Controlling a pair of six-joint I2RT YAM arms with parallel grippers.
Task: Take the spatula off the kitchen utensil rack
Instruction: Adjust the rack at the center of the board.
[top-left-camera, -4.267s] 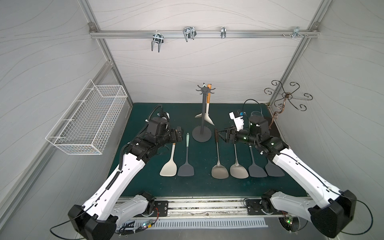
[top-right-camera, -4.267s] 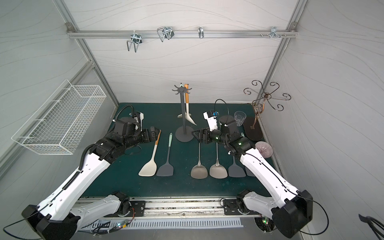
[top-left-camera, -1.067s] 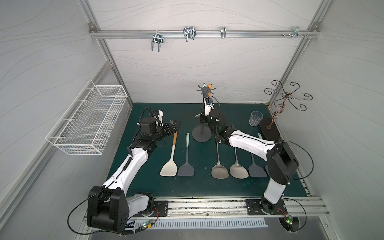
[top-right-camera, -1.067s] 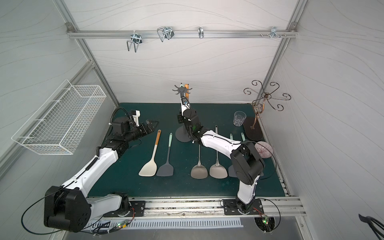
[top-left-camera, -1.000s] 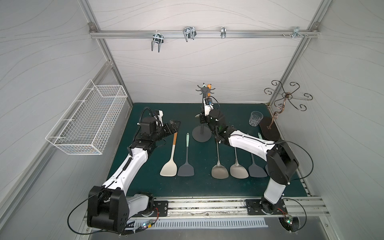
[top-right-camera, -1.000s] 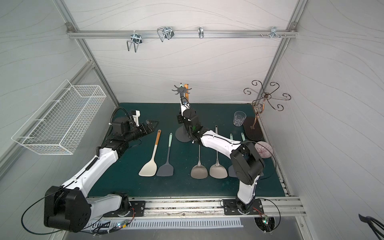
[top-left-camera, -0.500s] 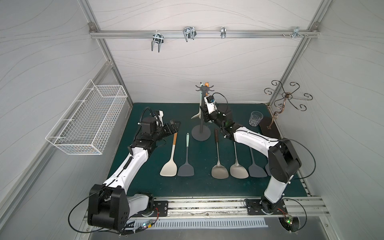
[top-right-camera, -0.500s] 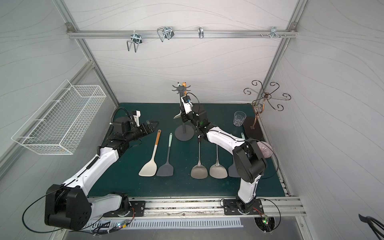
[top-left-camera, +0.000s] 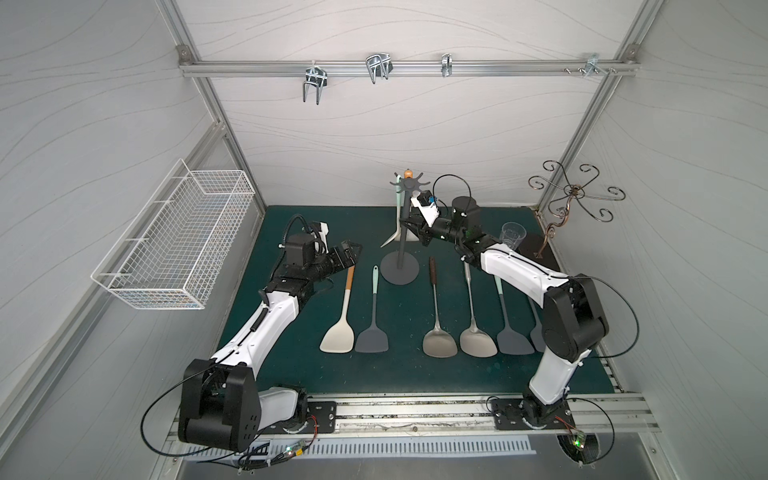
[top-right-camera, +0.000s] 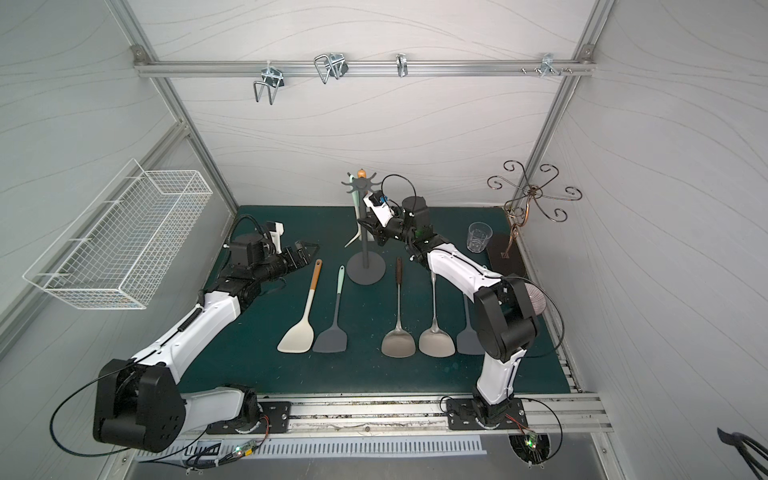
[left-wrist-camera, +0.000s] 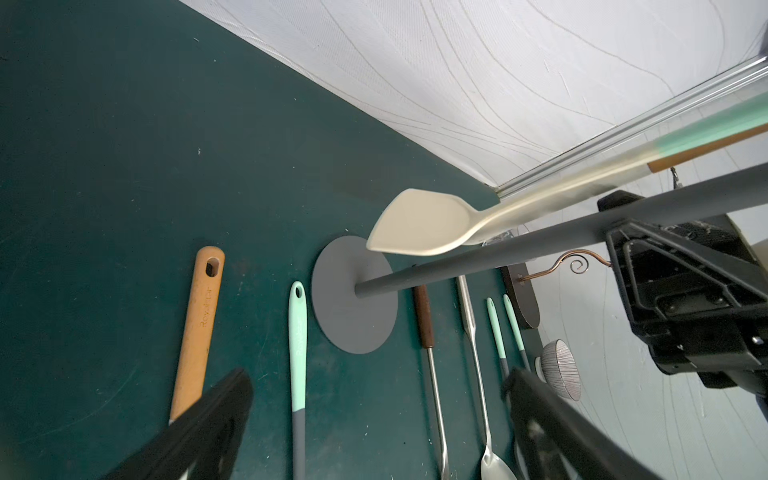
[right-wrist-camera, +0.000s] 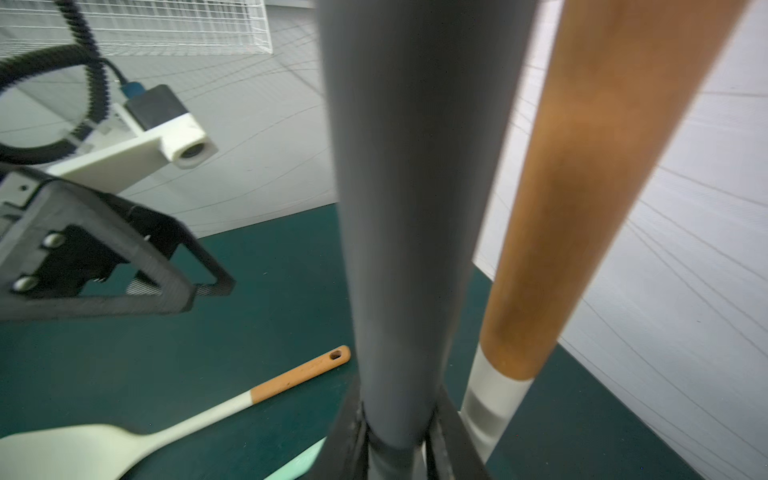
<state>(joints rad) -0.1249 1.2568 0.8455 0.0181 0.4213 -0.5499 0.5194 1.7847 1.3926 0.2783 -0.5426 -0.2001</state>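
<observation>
The right gripper (top-left-camera: 405, 224) has its jaws closed on the thin upright pole of the kitchen utensil rack (top-left-camera: 400, 272), a dark grey metal stand with a round disc base and a star-shaped crown of short hooks. The right wrist view shows a black finger (right-wrist-camera: 351, 436) on each side of that pole. Just beside the pole hangs an orange-handled spatula (right-wrist-camera: 582, 187) with a white neck; its tip shows above the crown in both top views. A mint-handled spatula (top-left-camera: 397, 203) with a cream head also hangs from the crown, on the pole's left side, its head swung outward above the dark green mat (top-left-camera: 395, 374). The rack stands near the middle of the tabletop's back edge.

The left gripper (top-left-camera: 352, 250) hovers left of the rack with its jaws spread wide and nothing between them. It is above the handle end of a flat cream spatula (top-left-camera: 338, 338) with an orange handle.

Beside that spatula, in a row towards the right edge, lie:
- a grey turner (top-left-camera: 371, 343) with a mint handle
- a steel turner (top-left-camera: 439, 345) with a dark brown handle
- an all-steel turner (top-left-camera: 478, 343)
- a second grey turner (top-left-camera: 514, 343)

A clear plastic cup (top-left-camera: 511, 236) and a copper-brown scrolled wire stand (top-left-camera: 575, 193) occupy the back right corner. A patterned bowl (top-right-camera: 535, 300) sits at the right edge, behind the right arm. A white wire basket (top-left-camera: 178, 249) hangs on the left wall.
</observation>
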